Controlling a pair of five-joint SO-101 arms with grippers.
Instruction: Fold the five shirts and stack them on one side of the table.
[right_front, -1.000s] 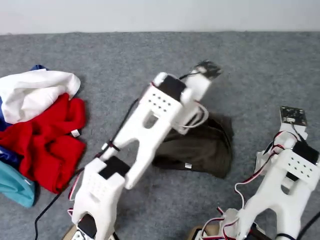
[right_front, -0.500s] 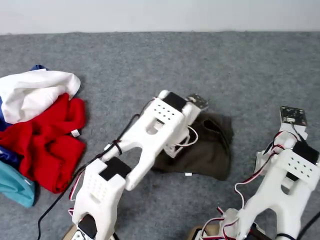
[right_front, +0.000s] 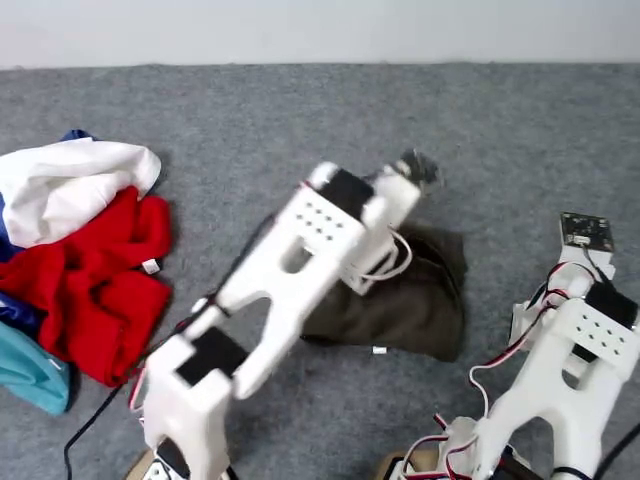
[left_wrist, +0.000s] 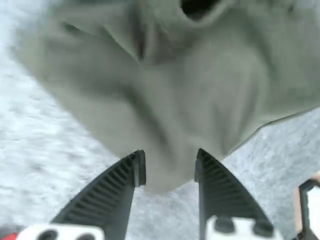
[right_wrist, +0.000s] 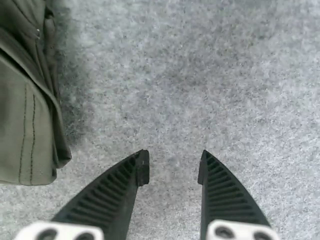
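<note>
At mid-surface, right of centre, the olive shirt (right_front: 425, 300) lies rumpled on the grey surface (right_front: 520, 140). Left gripper (left_wrist: 167, 170) hangs close over its hem, fingers apart. The cloth edge lies between the tips and nothing is clamped.

Judgement: the step in hand is taking the hem. Descend until both fingers straddle one layer, close, and lift low so the fold comes out square.

Right gripper (right_wrist: 170, 167): fingers part open over bare surface just beside the shirt's seamed edge, holding nothing. It could pin that edge.

Left arm (right_front: 300, 250) overhangs the shirt. Well apart, white shirt (right_front: 60, 185), red shirt (right_front: 90, 280), teal shirt (right_front: 25, 372) and blue shirt (right_front: 72, 134) lie heaped, out of the way.
</note>
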